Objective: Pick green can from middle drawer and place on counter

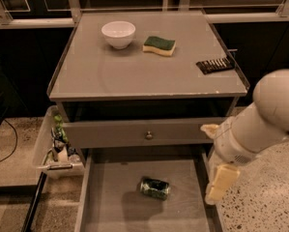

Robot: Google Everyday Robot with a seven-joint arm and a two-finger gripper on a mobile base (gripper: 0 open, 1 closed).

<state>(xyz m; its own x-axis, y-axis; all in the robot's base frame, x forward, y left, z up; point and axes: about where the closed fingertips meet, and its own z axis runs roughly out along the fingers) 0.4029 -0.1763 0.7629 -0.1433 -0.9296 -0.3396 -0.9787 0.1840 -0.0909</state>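
The green can [154, 188] lies on its side on the floor of the open middle drawer [110, 202], near the drawer's centre. The counter [134, 69] is the grey cabinet top above it. My gripper [220, 180] hangs at the end of the white arm at the drawer's right edge, to the right of the can and apart from it. It holds nothing that I can see.
On the counter stand a white bowl [118, 34], a green-and-yellow sponge [159, 45] and a dark flat packet [215, 65] near the right rim. A closed drawer front with a round knob [148, 135] sits above the open drawer. A bin of bottles [57, 146] stands at the left.
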